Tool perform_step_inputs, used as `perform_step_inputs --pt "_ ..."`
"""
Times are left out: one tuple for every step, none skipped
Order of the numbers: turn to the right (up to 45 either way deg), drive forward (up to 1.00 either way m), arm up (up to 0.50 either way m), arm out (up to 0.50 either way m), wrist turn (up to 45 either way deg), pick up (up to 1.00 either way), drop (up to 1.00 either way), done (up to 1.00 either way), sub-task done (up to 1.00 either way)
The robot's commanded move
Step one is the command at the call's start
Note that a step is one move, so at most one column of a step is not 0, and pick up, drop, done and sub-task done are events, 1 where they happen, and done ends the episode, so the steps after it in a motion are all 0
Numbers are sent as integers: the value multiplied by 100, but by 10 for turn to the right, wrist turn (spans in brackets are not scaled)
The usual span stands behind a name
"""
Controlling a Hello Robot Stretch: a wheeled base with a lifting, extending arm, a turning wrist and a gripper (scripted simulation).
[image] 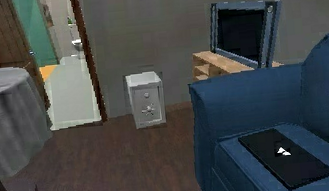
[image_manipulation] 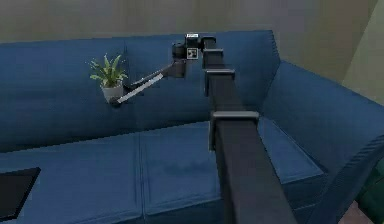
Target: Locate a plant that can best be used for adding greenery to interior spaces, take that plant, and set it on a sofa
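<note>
Blue sofa point(image_manipulation: 200, 160), backrest and seat cushions; arm point(image_manipulation: 235, 130) extended across it; fingers point(image_manipulation: 145, 84) hold small potted plant point(image_manipulation: 108, 76), white pot, hanging clear above seat, before backrest; dark laptop point(image: 284, 154) on seat; television point(image: 242, 34), white safe point(image: 145, 98) beyond.

Walls: a plain grey wall point(image: 156, 24) in the forward view; a dull olive-grey wall point(image_manipulation: 365, 40) at the arm side view's upper right
Floor: dark brown wood floor point(image: 129, 167)
Doorway: a brown-framed doorway point(image: 69, 62) on the forward view's left, giving onto a brighter room with a pale floor
Table: a round table point(image: 5, 124) under a grey cloth at the left edge
Safe: a small white safe point(image: 145, 98) on the floor against the grey wall
Television: a dark-screened television point(image: 244, 34) on a light wooden stand point(image: 210, 67)
Sofa: a blue sofa point(image: 264, 104) at the right, a black laptop point(image: 284, 154) flat on its seat
Light: soft and even, brightest through the doorway
</note>
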Motion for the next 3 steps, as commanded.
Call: perform_step_inputs --pt "0 0 0 0 450 0 0 0 0" --pt "0 0 0 0 60 0 0 0 0" --pt "0 0 -20 0 0 0 0 0 0"
